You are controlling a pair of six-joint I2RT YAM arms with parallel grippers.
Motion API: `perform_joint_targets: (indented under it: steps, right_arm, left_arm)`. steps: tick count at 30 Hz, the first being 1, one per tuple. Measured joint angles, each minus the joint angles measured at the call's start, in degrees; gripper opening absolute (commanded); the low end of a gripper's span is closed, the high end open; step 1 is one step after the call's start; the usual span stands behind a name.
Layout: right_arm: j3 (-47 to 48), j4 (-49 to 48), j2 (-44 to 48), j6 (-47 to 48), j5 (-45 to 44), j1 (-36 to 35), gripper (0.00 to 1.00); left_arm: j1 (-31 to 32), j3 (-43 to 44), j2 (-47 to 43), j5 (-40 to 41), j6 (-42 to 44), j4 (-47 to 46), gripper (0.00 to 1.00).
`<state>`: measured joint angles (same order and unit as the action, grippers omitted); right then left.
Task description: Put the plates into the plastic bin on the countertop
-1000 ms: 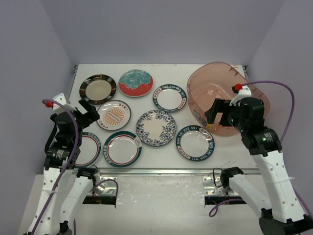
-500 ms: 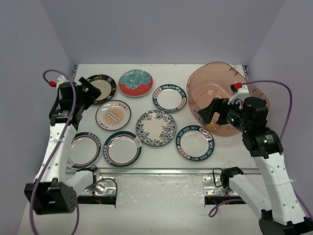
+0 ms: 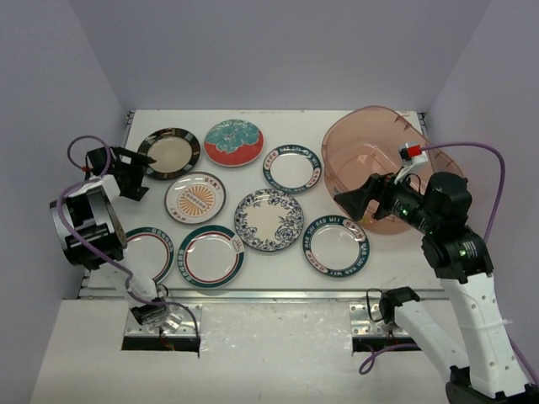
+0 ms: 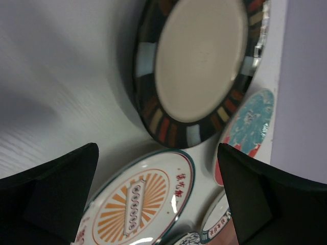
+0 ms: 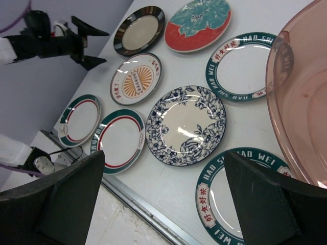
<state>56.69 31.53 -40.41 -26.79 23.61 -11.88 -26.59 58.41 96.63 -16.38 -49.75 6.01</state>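
Several round plates lie flat on the white countertop [image 3: 253,118]: a black-rimmed plate [image 3: 168,153], a red-teal floral plate [image 3: 233,142], an orange sunburst plate [image 3: 195,198], a blue floral plate [image 3: 269,220], two teal lettered plates [image 3: 292,168] [image 3: 336,245] and two teal-and-red rimmed plates [image 3: 210,256] [image 3: 150,255]. The pink plastic bin [image 3: 396,126] stands at the back right. My left gripper [image 3: 130,172] is open and empty, just left of the black-rimmed plate [image 4: 202,61] and the sunburst plate [image 4: 135,204]. My right gripper [image 3: 358,198] is open and empty above the bin's near-left rim [image 5: 301,102].
The table's metal front edge [image 3: 269,292] runs along the near side. Purple walls close in the left, back and right. In the right wrist view the blue floral plate [image 5: 186,124] and the near lettered plate [image 5: 245,199] lie under my gripper [image 5: 164,153].
My left arm has swung down, taking its open gripper from beside the sunburst plate to beside the black-rimmed plate. My right gripper has edged left and tilted.
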Motion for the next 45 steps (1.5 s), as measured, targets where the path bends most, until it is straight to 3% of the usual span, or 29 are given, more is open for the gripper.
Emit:
perform_joint_targets:
  steps: [4,8,13,18,21,25,26,27,28,32,45]
  right_arm:
    - [-1.0,-1.53,2.4,-0.04,1.13,0.0,0.99]
    - [-1.59,-2.71,3.27,-0.05,2.03,0.0,0.99]
    - [-1.73,-3.18,2.11,-0.23,3.11,0.0,0.99]
    - [-1.73,-3.18,1.72,-0.32,3.62,0.0,0.99]
    - [-1.73,-3.23,1.78,-0.53,3.62,0.0,0.99]
    - [-1.73,-3.2,1.72,-0.71,3.59,0.0,0.99]
    - [-1.73,-3.22,1.72,-0.72,3.6,0.0,0.99]
    - [-1.73,-3.22,1.72,-0.74,3.61,0.0,0.99]
    - [-1.73,-3.22,1.72,-0.75,3.6,0.0,0.99]
    - [-1.71,-3.21,1.35,-0.86,3.54,0.0,0.99]
    - [-1.09,-3.19,-1.22,-1.53,3.48,0.0,0.99]
  left_arm:
    - [-0.02,0.09,8.29,-0.85,-1.16,-1.01,1.0]
    - [0.02,0.0,8.61,-0.55,-1.82,-4.05,0.96]
    - [0.04,1.59,10.94,0.48,-2.06,-5.7,0.8]
    - [0.02,4.78,14.45,0.72,-2.83,-6.89,0.58]
    - [0.04,6.48,16.93,0.44,-3.13,-7.86,0.38]
    - [0.09,8.33,19.8,-0.32,-3.75,-8.85,0.26]
    - [0.09,8.61,20.33,-0.66,-4.08,-9.13,0.19]
    - [0.09,8.89,20.72,-1.04,-4.32,-9.21,0.02]
    - [0.11,9.07,21.02,-1.22,-4.39,-9.31,0.0]
    - [0.0,9.89,20.37,-4.25,-6.14,-12.05,0.0]
    - [0.59,5.84,7.17,1.92,-9.94,-9.96,0.0]
